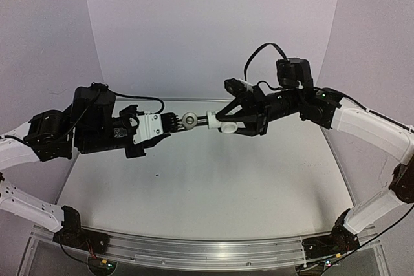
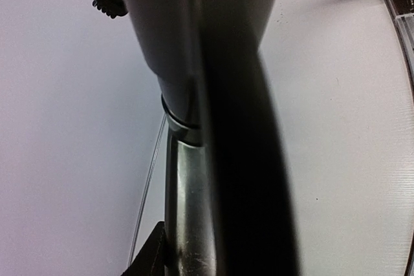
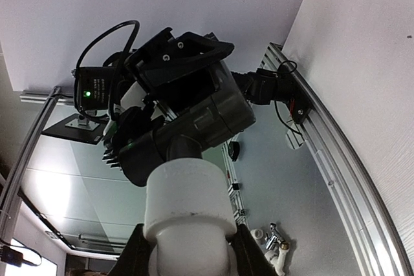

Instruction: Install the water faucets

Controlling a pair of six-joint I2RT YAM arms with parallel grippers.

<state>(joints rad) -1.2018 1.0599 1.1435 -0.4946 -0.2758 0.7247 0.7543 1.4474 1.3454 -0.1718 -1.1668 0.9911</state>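
The faucet is held in the air between both grippers above the table's back middle. In the top view its metal ring end (image 1: 189, 119) and slim dark pipe (image 1: 208, 119) run from my left gripper (image 1: 173, 122) to my right gripper (image 1: 224, 125). My left gripper is shut on the faucet's metal body (image 2: 187, 211), which fills the left wrist view. My right gripper (image 3: 189, 255) is shut on the white plastic fitting (image 3: 187, 205), with one black finger on each side of it. The fitting (image 1: 227, 128) sits at the pipe's right end.
The white table (image 1: 207, 179) lies below, with an aluminium rail (image 1: 207, 250) along its near edge and white walls behind and at the sides. The right wrist view shows another small metal faucet with white fittings (image 3: 275, 247) lying on a surface far off.
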